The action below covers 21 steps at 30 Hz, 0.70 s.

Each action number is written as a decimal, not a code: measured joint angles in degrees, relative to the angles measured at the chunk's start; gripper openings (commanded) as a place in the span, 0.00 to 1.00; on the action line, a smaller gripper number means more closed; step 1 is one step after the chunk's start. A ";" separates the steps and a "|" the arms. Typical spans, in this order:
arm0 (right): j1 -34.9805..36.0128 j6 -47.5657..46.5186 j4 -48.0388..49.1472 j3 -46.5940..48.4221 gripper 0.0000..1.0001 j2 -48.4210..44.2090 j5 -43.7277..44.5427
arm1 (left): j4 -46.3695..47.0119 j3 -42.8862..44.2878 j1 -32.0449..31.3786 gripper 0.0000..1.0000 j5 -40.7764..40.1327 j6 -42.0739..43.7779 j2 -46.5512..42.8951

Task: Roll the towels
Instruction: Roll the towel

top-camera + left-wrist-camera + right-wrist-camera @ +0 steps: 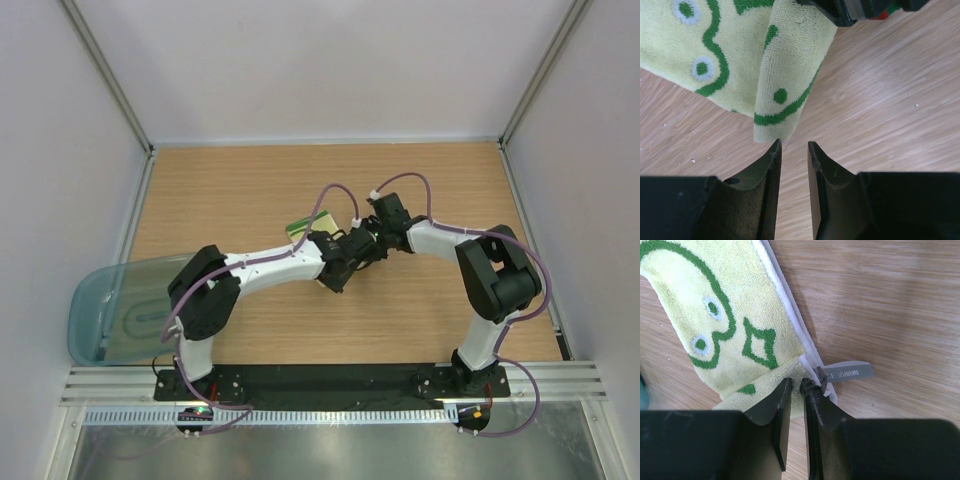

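Right fingers (781,396) are slightly open at the towel (735,325) beside its grey tag (845,373), print unreadable. Left fingers (772,161) sit slightly spread, empty.

A: What sits on the left?
B: 1 translucent teal-grey plastic bin (110,300), at the left edge of the wooden table (250,190), part of it sticking out past that edge.
A: And around the table?
B: 3 plain white walls (320,60), with 2 aluminium posts (105,70) at the far corners.
A: The near side?
B: A black mounting plate (330,380) across ribbed aluminium rails (560,378), then a white slotted cable duct (320,414), then a dull metal sheet (330,455).
A: The tabletop itself?
B: Light wood grain, with a few pale specks close up.
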 measured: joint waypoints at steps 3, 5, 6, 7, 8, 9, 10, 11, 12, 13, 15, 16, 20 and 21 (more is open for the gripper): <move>0.00 0.02 0.00 0.04 0.22 0.09 0.00 | 0.59 0.00 0.00 0.28 -0.09 0.37 2.05; 0.00 0.02 -0.11 0.24 0.22 0.26 -0.04 | 1.05 0.00 0.00 0.28 -0.26 0.46 3.08; 0.00 0.02 -0.17 0.33 0.22 0.37 -0.02 | 1.25 0.00 0.02 0.28 -0.39 0.46 3.43; 0.00 0.02 -0.26 0.46 0.22 0.52 -0.17 | 1.40 0.00 0.07 0.28 -0.44 0.48 3.52; 0.00 0.00 -0.28 0.61 0.21 0.63 -0.22 | 1.66 0.00 0.13 0.28 -0.44 0.48 3.63; -0.02 0.00 -0.28 0.70 0.22 0.72 -0.20 | 1.81 0.00 0.24 0.28 -0.48 0.55 3.69; -0.02 0.00 -0.28 0.79 0.21 0.81 -0.22 | 2.01 0.00 0.35 0.27 -0.66 0.68 3.72; -0.02 0.00 -0.33 0.90 0.21 0.85 -0.22 | 2.08 0.00 0.46 0.27 -0.81 0.76 3.72; -0.02 0.00 -0.33 1.01 0.21 0.98 -0.20 | 2.14 0.00 0.55 0.27 -0.90 0.98 3.72; -0.02 0.00 -0.33 1.07 0.21 1.09 -0.22 | 2.16 0.02 0.66 0.27 -1.05 1.31 3.72; -0.02 -0.02 -0.37 1.29 0.21 1.20 -0.20 | 2.12 0.11 0.81 0.27 -1.07 1.68 3.72; -0.02 -0.04 -0.37 1.38 0.21 1.31 -0.20 | 2.10 0.22 0.85 0.27 -0.90 1.77 3.72; -0.02 -0.07 -0.44 1.70 0.20 1.60 -0.22 | 2.36 0.35 1.01 0.27 0.66 1.95 2.89; -0.02 -0.07 -0.44 1.73 0.20 1.62 -0.22 | 2.43 0.35 1.01 0.27 0.90 1.95 2.56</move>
